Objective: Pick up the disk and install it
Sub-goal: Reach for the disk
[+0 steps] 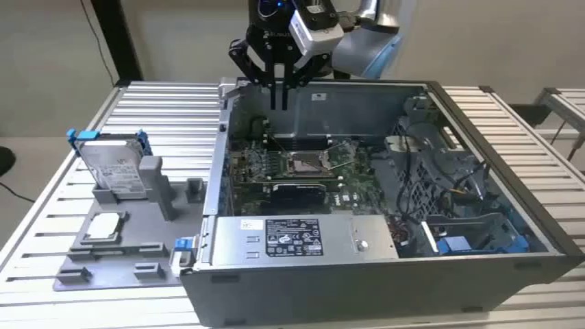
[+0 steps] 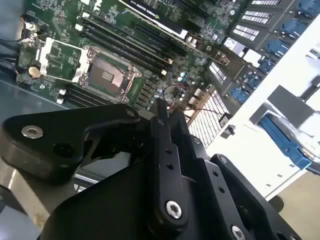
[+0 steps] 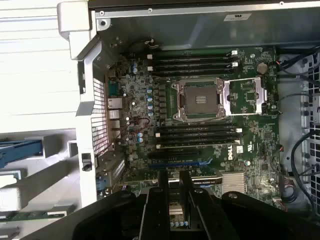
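Observation:
The disk (image 1: 116, 166), a silver drive with a white label and blue rails, stands upright in a grey holder (image 1: 128, 240) on the exterior view's left, outside the computer case (image 1: 366, 281). My gripper (image 1: 279, 104) hangs over the case's back left corner, well apart from the disk, shut with nothing in it. In both wrist views its black fingers (image 3: 163, 200) (image 2: 165, 150) point down at the green motherboard (image 3: 200, 140) (image 2: 125, 45) inside the case.
The open case holds a CPU socket (image 1: 306, 163), a long grey box with a black-and-white label (image 1: 292, 240) at its front, and cables and a bay with blue parts (image 1: 466, 243) on the exterior view's right. A small silver chip (image 1: 103, 226) lies on the holder. A slatted metal table (image 1: 164, 110) carries everything.

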Controlling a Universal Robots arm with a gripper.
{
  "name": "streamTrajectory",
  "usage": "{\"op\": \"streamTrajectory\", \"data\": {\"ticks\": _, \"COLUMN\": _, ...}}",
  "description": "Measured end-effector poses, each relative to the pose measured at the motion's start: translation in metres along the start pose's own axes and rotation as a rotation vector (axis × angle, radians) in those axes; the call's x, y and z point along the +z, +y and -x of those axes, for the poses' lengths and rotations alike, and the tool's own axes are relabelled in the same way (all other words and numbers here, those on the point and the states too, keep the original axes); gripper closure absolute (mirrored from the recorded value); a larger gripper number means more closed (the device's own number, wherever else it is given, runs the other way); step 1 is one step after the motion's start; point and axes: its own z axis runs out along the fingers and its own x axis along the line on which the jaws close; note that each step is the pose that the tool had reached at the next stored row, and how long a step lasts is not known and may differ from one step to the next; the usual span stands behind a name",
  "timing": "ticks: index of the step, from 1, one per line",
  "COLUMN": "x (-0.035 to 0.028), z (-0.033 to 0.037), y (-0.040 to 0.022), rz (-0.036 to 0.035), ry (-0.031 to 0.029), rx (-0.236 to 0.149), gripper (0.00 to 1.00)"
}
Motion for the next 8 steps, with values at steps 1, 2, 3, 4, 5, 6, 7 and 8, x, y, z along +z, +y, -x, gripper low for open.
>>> {"op": "streamTrajectory", "data": {"ticks": 1, "x": 0.0, "z": 0.0, "y": 0.0, "rz": 0.0, "ry": 0.0, "rx": 0.0, "gripper": 0.0}}
{"op": "streamTrajectory", "data": {"ticks": 2, "x": 0.0, "z": 0.0, "y": 0.0, "rz": 0.0, "ry": 0.0, "rx": 0.0, "gripper": 0.0}}
{"op": "streamTrajectory", "data": {"ticks": 3, "x": 0.0, "z": 0.0, "y": 0.0, "rz": 0.0, "ry": 0.0, "rx": 0.0, "gripper": 0.0}}
{"op": "streamTrajectory", "data": {"ticks": 4, "x": 0.0, "z": 0.0, "y": 0.0, "rz": 0.0, "ry": 0.0, "rx": 0.0, "gripper": 0.0}}
{"op": "streamTrajectory", "data": {"ticks": 5, "x": 0.0, "z": 0.0, "y": 0.0, "rz": 0.0, "ry": 0.0, "rx": 0.0, "gripper": 0.0}}
{"op": "streamTrajectory", "data": {"ticks": 6, "x": 0.0, "z": 0.0, "y": 0.0, "rz": 0.0, "ry": 0.0, "rx": 0.0, "gripper": 0.0}}
{"op": "streamTrajectory", "data": {"ticks": 7, "x": 0.0, "z": 0.0, "y": 0.0, "rz": 0.0, "ry": 0.0, "rx": 0.0, "gripper": 0.0}}
{"op": "streamTrajectory", "data": {"ticks": 8, "x": 0.0, "z": 0.0, "y": 0.0, "rz": 0.0, "ry": 0.0, "rx": 0.0, "gripper": 0.0}}
